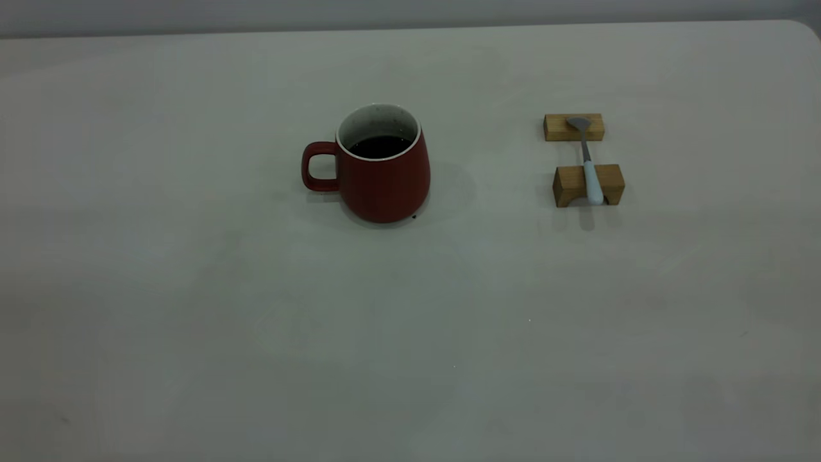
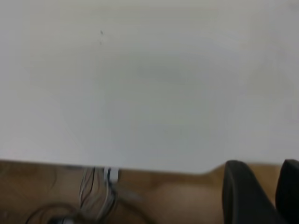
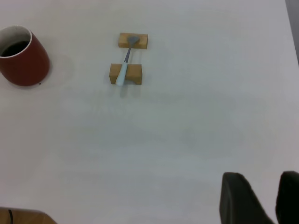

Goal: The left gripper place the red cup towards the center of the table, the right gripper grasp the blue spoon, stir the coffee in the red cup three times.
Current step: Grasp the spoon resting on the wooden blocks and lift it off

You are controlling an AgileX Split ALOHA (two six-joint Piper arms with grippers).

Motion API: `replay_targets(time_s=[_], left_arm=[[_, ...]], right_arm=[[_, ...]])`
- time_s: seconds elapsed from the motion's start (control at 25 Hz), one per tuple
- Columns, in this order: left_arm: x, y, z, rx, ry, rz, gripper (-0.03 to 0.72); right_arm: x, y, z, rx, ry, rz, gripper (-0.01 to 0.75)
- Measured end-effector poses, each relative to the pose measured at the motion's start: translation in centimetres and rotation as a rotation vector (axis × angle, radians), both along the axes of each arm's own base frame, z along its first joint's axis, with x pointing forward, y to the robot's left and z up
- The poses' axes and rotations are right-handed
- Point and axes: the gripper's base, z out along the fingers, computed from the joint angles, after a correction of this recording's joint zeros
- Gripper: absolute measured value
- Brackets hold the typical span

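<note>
Unmarked, the red cup stands left of the blue spoon.

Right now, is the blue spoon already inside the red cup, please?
No, the blue spoon rests across two wooden blocks, apart from the red cup.

The red cup is looking like glazed ceramic, smooth with a soft sheen. Blue spoon is showing dull grey metal plus a smooth pale handle, sitting on matt wooden blocks. Table is looking matt.
</note>
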Motion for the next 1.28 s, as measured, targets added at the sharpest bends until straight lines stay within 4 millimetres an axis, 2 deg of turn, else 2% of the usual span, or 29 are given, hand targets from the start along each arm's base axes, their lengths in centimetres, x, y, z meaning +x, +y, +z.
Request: replay_targets(time_s=[0.2,0.48,1.28], left_arm=[[-1.6,-0.1,-0.3,-0.015,-0.091,0.058,0.247],[-2.8,-0.8,-0.6,-0.008,-0.164,-0.031,0.247],[-2.9,-1.0,-0.6,-0.019,-0.165,-0.04,0.247]], right_arm=[[0.0,0.0,0.0,0.0,0.0,0.0,0.241],[0.0,0.0,0.0,0.0,0.0,0.0,0.241],[0.0,0.0,0.0,0.0,0.0,0.0,0.241]])
